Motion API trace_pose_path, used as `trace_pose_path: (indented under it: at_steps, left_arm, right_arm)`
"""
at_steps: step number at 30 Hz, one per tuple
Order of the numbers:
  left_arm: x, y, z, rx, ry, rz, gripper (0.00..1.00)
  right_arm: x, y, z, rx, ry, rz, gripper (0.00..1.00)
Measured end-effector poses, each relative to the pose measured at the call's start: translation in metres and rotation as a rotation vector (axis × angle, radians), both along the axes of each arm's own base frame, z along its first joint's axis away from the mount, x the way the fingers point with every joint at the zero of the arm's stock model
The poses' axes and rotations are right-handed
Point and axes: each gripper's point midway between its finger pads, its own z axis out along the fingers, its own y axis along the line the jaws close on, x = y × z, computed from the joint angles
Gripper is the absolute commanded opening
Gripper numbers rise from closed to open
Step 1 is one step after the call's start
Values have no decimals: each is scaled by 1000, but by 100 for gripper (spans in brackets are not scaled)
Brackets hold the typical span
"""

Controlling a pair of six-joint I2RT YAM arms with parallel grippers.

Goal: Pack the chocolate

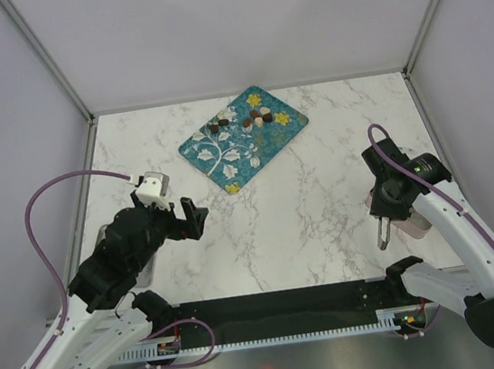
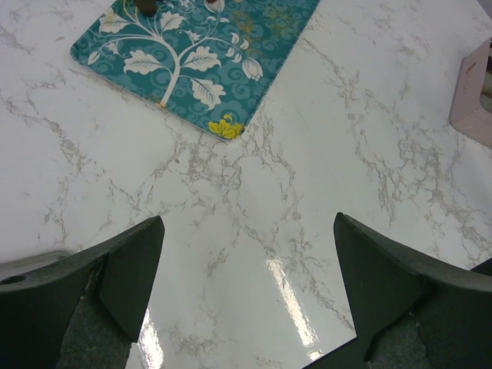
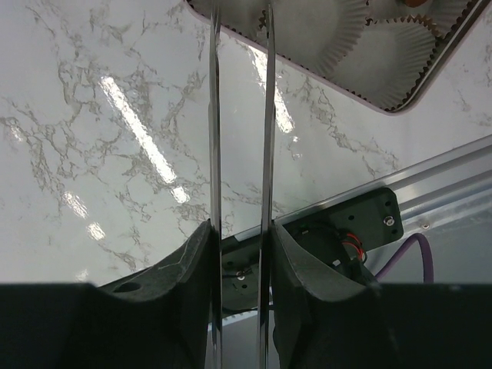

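- Right gripper point(image 3: 240, 231): closed to a narrow gap on a pair of metal tongs point(image 3: 215, 115), the two blades pinched side by side between the fingers. The tips ran out of the wrist view, so whether they carried anything could not be told.
- Left gripper point(image 2: 246, 269): jaws wide apart and holding nothing, hovering over the bare marble table point(image 1: 322, 202) on the near left.
- Chocolate point(image 1: 241, 122): small dark, light brown and cream pieces clustered on the far end of the teal tray point(image 1: 225, 155), which lay at the back middle of the table, well apart from both grippers.
- Box point(image 3: 338, 91): a pale pink box lined with pleated paper cups point(image 3: 400, 46), lying beside the right gripper at the near right of the table.
- Step in hand, as judged: the tool was taken up, and the tongs reached over the box, where a piece already lay, so packing was under way.
- Next move, as judged: it called for swinging the tongs across to the tray, letting the blades spread around one piece, then squeezing gently enough to lift it without flicking it away.
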Motion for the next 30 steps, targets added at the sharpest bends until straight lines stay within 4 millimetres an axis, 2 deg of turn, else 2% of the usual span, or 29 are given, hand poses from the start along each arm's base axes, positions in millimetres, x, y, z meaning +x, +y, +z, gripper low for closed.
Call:
trace_pose_path:
  at_steps: [11,22,30]
  left_arm:
    - [0,0,1,-2,-2,0,100]
    - [0,0,1,-2,-3,0,100]
    - [0,0,1,-2,-3,0,100]
  right_arm:
    - [-5,0,-13,19,34,-25,41]
    - [2,2,-13,36,8,-27,48]
    - [4,1,-8,32,6,-24,48]
